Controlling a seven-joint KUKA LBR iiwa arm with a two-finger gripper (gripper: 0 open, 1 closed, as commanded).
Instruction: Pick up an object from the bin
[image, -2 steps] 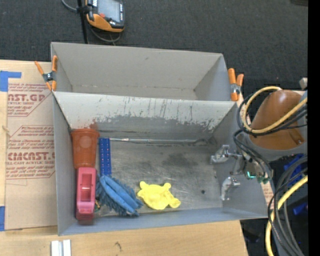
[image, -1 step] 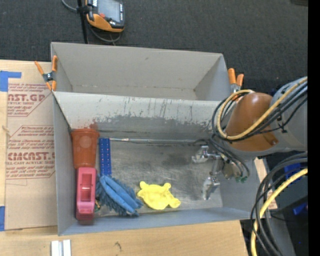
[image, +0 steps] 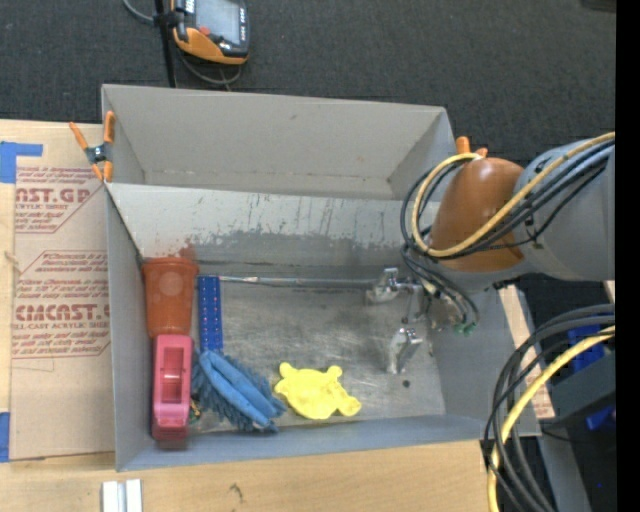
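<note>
Orange cup (image: 170, 295): I count one, far left.
Pink tape dispenser (image: 171, 385): one, near left.
Blue strip with holes (image: 209, 310): one.
Blue bundle (image: 235, 392): I see one.
Yellow lump (image: 315, 392): one, near middle.

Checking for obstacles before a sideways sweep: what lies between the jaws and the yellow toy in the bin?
Nothing: in the camera view, only bare, scuffed bin floor separates the jaws from the yellow toy.

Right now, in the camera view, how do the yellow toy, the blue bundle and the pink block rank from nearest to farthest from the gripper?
Measured from the gripper:
1. yellow toy, front middle, nearest.
2. blue bundle, front left of centre.
3. pink block, far left, farthest.
</note>
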